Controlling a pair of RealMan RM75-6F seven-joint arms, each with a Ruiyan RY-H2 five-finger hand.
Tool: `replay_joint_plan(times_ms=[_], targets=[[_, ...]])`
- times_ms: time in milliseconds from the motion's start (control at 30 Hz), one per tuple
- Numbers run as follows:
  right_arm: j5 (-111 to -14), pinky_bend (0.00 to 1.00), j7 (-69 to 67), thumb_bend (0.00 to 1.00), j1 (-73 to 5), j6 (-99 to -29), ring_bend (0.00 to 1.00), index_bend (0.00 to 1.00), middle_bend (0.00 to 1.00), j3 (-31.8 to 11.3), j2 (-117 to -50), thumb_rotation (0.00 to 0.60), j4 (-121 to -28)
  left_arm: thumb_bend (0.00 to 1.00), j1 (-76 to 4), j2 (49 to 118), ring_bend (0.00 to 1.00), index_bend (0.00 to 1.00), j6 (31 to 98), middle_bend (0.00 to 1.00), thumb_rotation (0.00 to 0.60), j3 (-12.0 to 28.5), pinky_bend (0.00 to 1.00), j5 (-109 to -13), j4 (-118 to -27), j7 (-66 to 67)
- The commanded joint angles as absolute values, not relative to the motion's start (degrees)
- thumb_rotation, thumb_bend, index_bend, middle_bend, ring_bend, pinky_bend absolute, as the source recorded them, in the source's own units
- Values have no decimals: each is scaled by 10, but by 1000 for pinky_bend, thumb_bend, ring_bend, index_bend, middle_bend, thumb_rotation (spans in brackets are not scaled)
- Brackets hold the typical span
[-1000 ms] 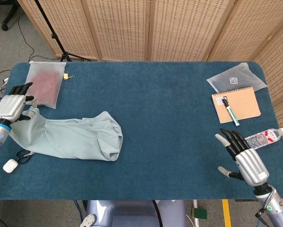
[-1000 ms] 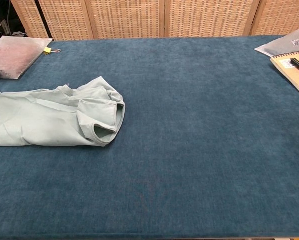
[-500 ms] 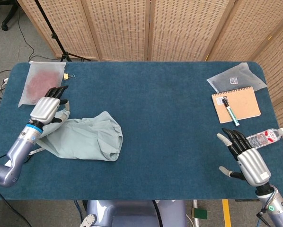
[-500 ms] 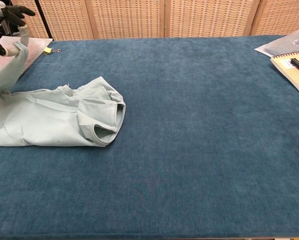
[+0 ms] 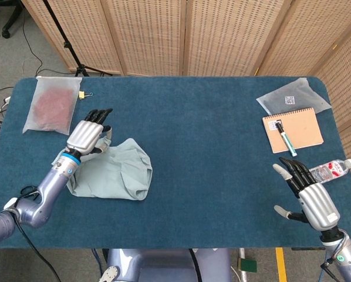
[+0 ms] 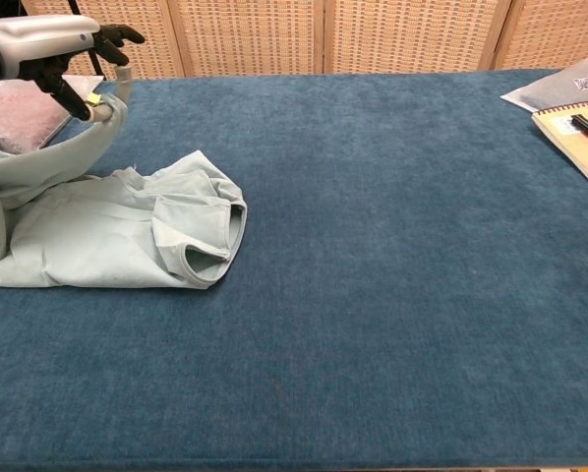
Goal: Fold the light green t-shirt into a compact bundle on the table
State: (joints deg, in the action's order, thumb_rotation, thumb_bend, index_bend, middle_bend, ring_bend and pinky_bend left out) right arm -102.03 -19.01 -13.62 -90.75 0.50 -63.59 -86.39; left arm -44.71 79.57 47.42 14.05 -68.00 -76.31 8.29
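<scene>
The light green t-shirt (image 5: 120, 170) (image 6: 127, 231) lies bunched on the left part of the blue table (image 5: 205, 153), its sleeve openings facing right. My left hand (image 5: 88, 134) (image 6: 53, 49) grips one end of the shirt and holds it lifted above the rest, so the cloth arches up from the table. My right hand (image 5: 310, 197) hovers open and empty near the table's front right corner, far from the shirt; the chest view does not show it.
A clear bag with red contents (image 5: 52, 106) lies at the back left beside a binder clip (image 5: 81, 94). At the right are a flat plastic bag (image 5: 293, 97), a notebook with a pen (image 5: 293, 130) and a water bottle (image 5: 331, 171).
My left hand has carried the shirt's end to the right, folding the cloth over the rest of the shirt. The right hand has barely moved.
</scene>
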Motion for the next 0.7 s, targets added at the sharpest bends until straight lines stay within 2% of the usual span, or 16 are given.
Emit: replay_joint_plan(times_ms=[33,700], targets=[[-1020,55,-193,79,-136,-908,0,0,0,5,-635,600,-863,595,-463,816,0,813,473,0,600,141,0,-664,-762,112],[-1021,55,-209,93,-135,-913,0,0,0,4,-630,600,-863,567,-503,927,0,813,485,0,600,126,0,-623,-706,192]])
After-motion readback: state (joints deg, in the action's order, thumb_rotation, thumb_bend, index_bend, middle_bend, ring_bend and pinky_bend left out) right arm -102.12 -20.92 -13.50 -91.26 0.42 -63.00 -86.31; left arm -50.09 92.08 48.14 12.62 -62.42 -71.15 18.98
